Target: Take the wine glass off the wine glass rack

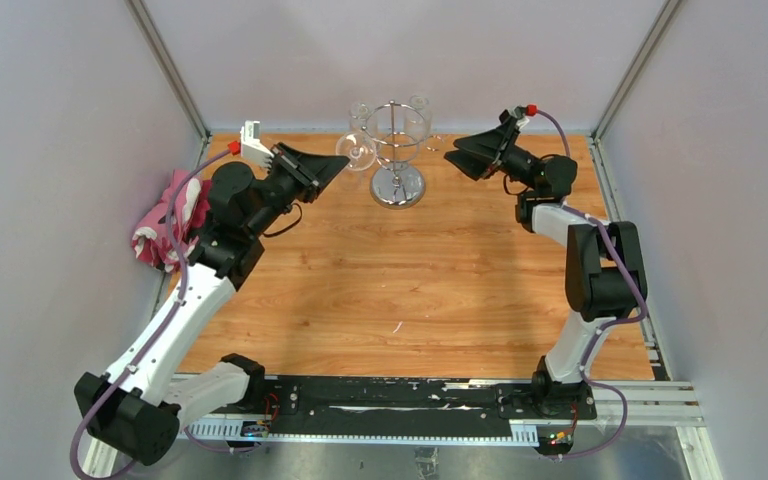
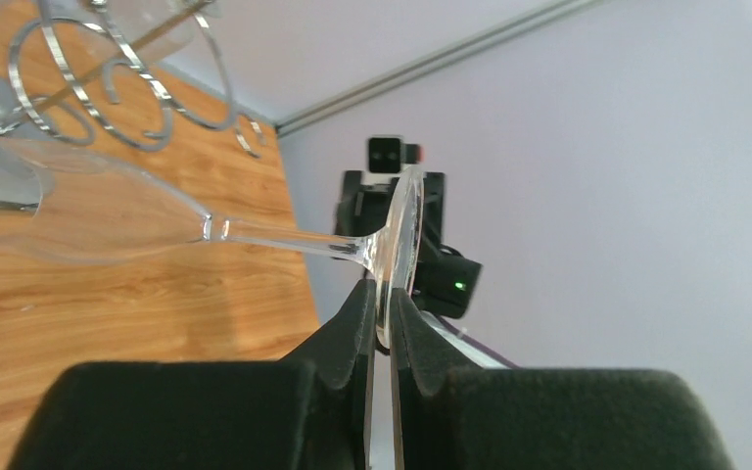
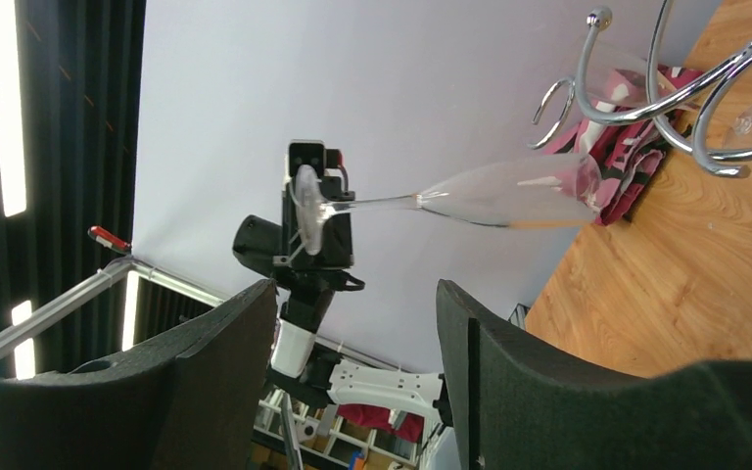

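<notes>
Left gripper (image 2: pixel 382 299): jaws narrow, pinched flat on the foot of the wine glass (image 2: pixel 108 211).

Glass: the stem runs crosswise to the fingers, with the bowl towards the table. The long axis is judged near upright, foot uppermost and slightly tilted.

Rack (image 1: pixel 397 186): stands just beyond the glass. Its wire loops appear clear of the stem and foot.

Right gripper (image 3: pixel 355 294): on the far side of the rack, jaws wide, holding nothing.

Assessment: the left arm is the nearer. Withdrawal should run back along its own reach, away from the loops.

left end effector (image 2: pixel 381 311) pinching wine glass (image 2: pixel 108 220) foot, chrome rack (image 2: pixel 143 86) behind
</notes>
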`<action>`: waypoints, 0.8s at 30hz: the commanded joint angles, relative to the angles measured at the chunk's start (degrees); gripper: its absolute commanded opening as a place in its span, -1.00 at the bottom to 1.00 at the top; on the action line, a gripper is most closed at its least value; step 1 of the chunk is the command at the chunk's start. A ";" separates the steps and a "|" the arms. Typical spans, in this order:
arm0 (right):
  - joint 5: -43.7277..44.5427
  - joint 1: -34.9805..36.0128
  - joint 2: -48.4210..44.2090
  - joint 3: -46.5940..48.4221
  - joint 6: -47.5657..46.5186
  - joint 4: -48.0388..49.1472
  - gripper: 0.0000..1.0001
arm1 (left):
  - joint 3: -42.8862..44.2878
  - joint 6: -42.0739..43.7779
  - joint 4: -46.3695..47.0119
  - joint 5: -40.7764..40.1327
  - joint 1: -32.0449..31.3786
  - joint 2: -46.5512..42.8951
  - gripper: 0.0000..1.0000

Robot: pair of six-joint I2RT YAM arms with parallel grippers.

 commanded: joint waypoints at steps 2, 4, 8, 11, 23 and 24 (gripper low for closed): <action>-1.69 3.20 1.41 -0.28 -3.02 2.20 0.32 | 4.74 0.44 1.70 3.02 -2.91 -2.11 -1.00; -1.67 4.53 1.72 -0.66 -3.96 2.31 0.32 | 5.59 -0.01 1.69 3.51 -4.14 -1.90 -1.00; -0.96 6.48 1.58 -2.38 -4.99 3.20 0.32 | 7.81 0.38 1.79 3.39 -7.17 -1.98 -1.00; -0.62 7.61 1.05 -3.91 -5.81 3.56 0.31 | 10.07 0.93 1.76 3.41 -9.10 -2.00 -1.00; 3.84 12.66 -0.05 -4.19 -5.57 6.72 0.36 | 13.14 1.30 1.77 3.21 -14.05 -2.31 -1.00; 4.22 13.16 -0.34 -3.96 -5.79 6.72 0.36 | 13.00 1.38 1.82 3.16 -14.14 -2.41 -1.00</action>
